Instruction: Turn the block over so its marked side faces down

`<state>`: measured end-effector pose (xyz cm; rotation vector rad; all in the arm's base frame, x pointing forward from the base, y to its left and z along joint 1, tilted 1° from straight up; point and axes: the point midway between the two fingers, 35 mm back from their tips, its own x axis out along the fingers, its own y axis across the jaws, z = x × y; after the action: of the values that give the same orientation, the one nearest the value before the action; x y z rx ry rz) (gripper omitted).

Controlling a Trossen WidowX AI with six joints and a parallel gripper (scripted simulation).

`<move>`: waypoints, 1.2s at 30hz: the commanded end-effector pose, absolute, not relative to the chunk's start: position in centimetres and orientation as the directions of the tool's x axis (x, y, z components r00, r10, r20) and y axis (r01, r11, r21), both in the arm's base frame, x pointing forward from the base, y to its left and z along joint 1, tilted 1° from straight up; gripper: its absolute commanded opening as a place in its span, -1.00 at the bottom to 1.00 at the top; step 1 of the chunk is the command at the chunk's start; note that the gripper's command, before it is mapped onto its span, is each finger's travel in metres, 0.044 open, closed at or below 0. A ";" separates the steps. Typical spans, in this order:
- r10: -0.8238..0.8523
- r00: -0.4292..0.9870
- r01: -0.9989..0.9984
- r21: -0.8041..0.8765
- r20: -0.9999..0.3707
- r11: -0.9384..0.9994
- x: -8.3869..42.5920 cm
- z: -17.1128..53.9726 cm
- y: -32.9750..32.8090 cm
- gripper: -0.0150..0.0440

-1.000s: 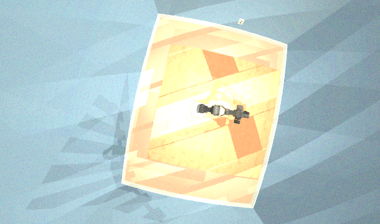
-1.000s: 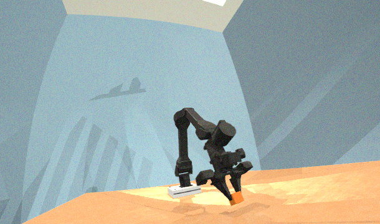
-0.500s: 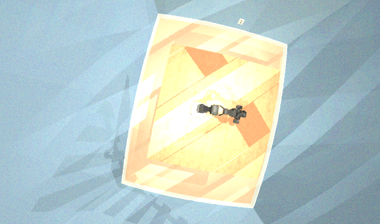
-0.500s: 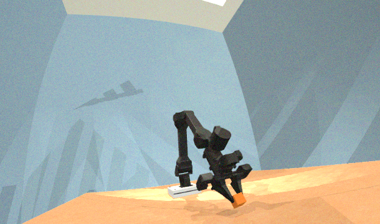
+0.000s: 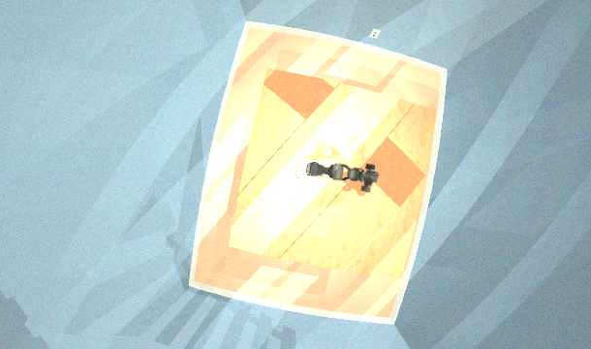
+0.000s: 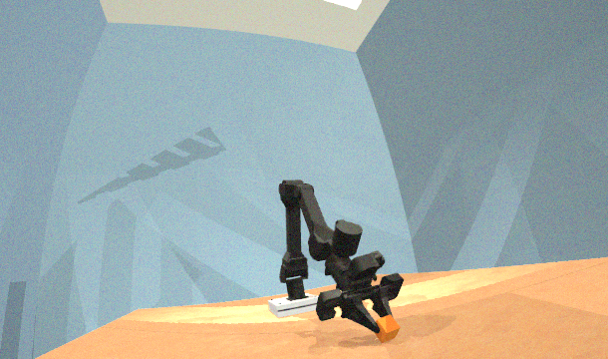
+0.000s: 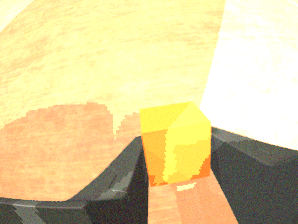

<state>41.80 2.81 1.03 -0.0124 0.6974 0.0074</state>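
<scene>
An orange block [image 6: 388, 329] [image 7: 176, 145] is held between the fingertips of my gripper [image 6: 384, 324] [image 7: 173, 139], which is shut on it. In the wrist view one finger presses on its left side and the other on its right side. In the exterior view the block is tilted, with an edge or corner towards the table [image 6: 483, 319] [image 5: 373, 233]; I cannot tell whether it touches the table. The gripper reaches down at a slant. No marked side can be made out on the faces in view. In the top view the block is hidden under the gripper.
The arm's white base [image 6: 291, 305] stands behind the gripper. The table's raised pale rim [image 5: 419, 233] runs around it in the top view. A small white plate [image 5: 375, 33] with two dark dots is beyond the rim. Light and shadow patches cross the table.
</scene>
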 end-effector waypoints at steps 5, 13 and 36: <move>-0.002 0.829 -0.010 -0.017 -0.559 1.000 40.8 0.4 2.6 -0.49; -0.001 0.875 -0.008 -0.017 -0.485 1.000 40.1 0.7 2.6 -0.49; -0.001 0.887 -0.008 -0.017 -0.463 1.000 40.0 1.0 2.6 0.13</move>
<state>40.07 2.64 0.94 -0.0120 0.4825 0.0078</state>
